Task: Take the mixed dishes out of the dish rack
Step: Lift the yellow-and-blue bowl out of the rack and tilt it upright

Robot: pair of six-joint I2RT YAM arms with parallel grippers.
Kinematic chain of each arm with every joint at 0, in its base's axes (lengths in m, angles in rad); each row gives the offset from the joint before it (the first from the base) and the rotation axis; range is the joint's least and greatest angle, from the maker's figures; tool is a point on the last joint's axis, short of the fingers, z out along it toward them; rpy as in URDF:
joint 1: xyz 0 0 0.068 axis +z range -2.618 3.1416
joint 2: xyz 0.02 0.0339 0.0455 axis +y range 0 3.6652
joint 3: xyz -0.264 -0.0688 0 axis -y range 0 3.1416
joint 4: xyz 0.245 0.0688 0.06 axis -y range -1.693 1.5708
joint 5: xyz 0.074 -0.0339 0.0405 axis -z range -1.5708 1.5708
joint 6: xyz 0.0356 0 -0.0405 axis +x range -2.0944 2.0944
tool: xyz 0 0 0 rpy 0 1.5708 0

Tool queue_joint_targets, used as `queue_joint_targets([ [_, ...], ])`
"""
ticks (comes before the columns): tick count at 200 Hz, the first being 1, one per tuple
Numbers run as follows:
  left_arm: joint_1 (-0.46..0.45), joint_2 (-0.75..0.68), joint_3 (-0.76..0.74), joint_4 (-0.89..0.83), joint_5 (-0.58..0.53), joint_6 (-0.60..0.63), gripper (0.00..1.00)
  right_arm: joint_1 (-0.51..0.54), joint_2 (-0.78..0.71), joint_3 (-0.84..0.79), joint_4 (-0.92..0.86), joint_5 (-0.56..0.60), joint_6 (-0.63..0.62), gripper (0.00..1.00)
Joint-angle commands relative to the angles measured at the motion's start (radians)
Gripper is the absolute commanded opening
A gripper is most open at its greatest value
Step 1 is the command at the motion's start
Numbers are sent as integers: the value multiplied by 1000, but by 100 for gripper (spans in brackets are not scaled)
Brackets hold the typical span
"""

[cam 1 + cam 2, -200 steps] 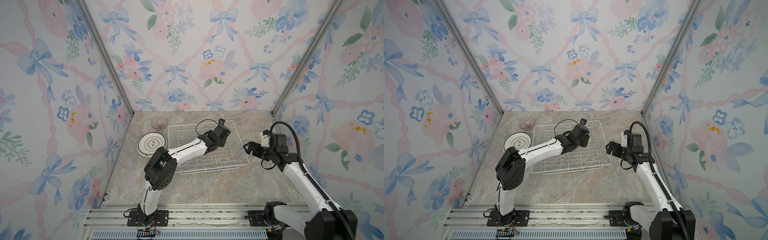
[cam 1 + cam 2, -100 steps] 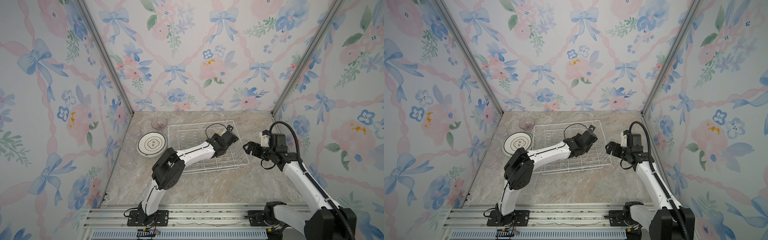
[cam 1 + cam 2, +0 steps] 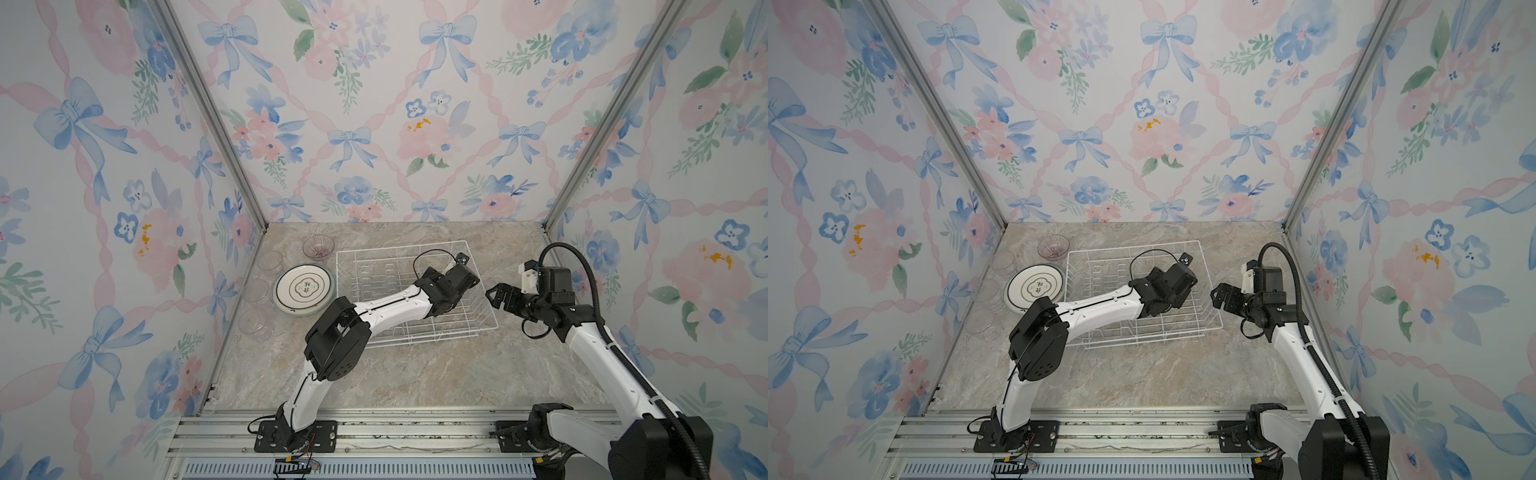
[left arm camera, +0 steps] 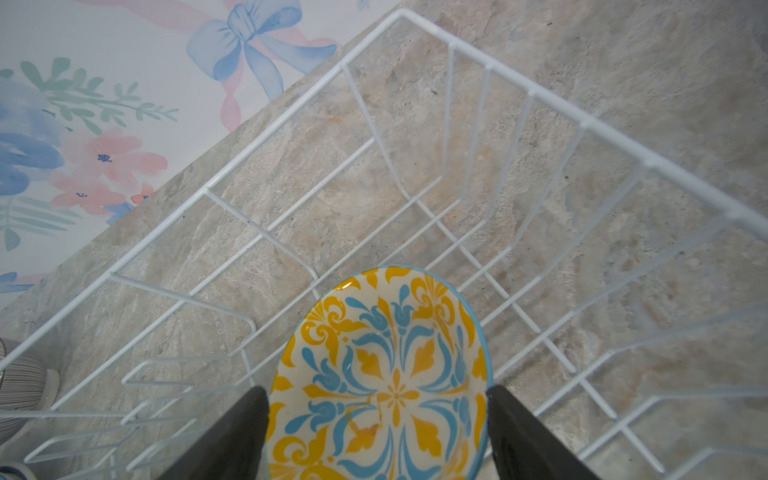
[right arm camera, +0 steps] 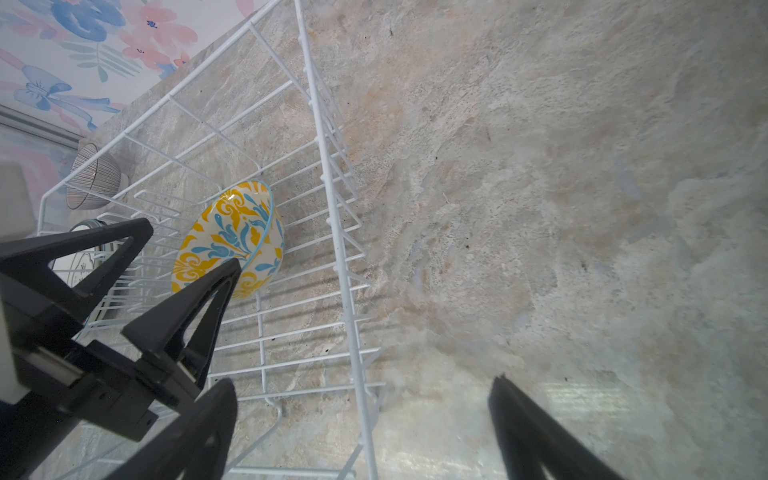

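The marbled grey-beige stone tabletop (image 3: 415, 374) carries the large rectangular white wire dish rack (image 3: 484, 328); left of it stand the unloaded stack of round white plates with dark rim bands (image 3: 304, 289), three small clear glasses (image 3: 256, 322) and a grey-striped bowl (image 3: 318, 246). My left gripper (image 4: 376, 419) hangs inside the rack, jaws spread wide, straddling the yellow-blue floral ceramic bowl (image 4: 380, 374), the only dish I can see left inside; whether the pads touch its rim I cannot tell. My right gripper (image 5: 361, 409) waits wide open and empty beside the rack. Risks, as I judge them: the glazed rim slipping from the pads, or the bowl catching the wires and dragging the rack. The top plate's centre mark is unreadable.
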Motion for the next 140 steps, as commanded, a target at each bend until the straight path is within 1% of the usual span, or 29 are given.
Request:
queue_joint_targets([
  [1, 17, -11, 3, -2, 76, -52, 83, -8, -7, 1, -5, -14, -7, 97],
  [34, 92, -53, -27, -1, 285, -179, 78, -8, -12, 0, -9, -12, -9, 97],
  [63, 160, -99, -71, -2, 380, -302, 78, -8, -11, 0, -8, -11, -9, 97],
  [86, 222, -123, -99, -5, 463, -375, 73, -8, -5, -2, -5, -15, -7, 97],
  [109, 271, -96, -89, -50, 541, -393, 64, -8, -3, -1, -2, -18, -8, 97],
  [128, 286, -83, -90, -58, 590, -389, 60, -8, -3, -4, -3, -15, -8, 97],
  [140, 291, -77, -90, -58, 620, -387, 59, -8, -4, -4, -1, -15, -8, 97],
])
